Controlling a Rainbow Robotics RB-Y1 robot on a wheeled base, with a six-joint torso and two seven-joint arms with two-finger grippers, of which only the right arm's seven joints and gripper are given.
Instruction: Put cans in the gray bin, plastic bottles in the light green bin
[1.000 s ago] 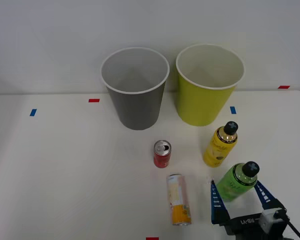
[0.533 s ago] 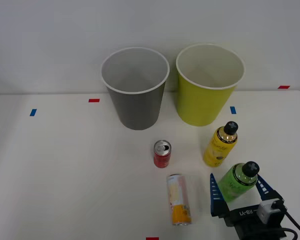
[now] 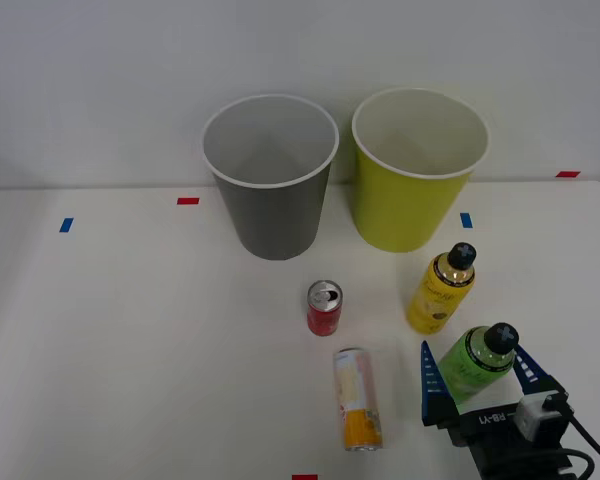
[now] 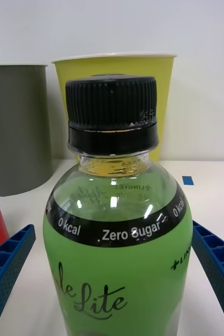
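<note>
blue ribbed fingers (image 3: 431,384) of the right claw (image 3: 477,385) stand spread wide on either side of the green bottle (image 3: 474,363), one finger on each flank. in the right wrist view a narrow gap shows between each finger (image 4: 4,262) and the bottle (image 4: 117,247), so the claw is open around it and not yet pressing. the bottle stands upright on the white bench (image 3: 130,350), its black cap (image 4: 112,118) on. just beyond the claw stands the yellow bottle (image 3: 440,291). to the claw's left lies the cream-and-orange can (image 3: 357,398) on its side, and farther ahead on that side the red can (image 3: 324,308) stands upright. well ahead of the claw the light green bin (image 3: 412,175) and the gray bin (image 3: 272,180) stand side by side.
</note>
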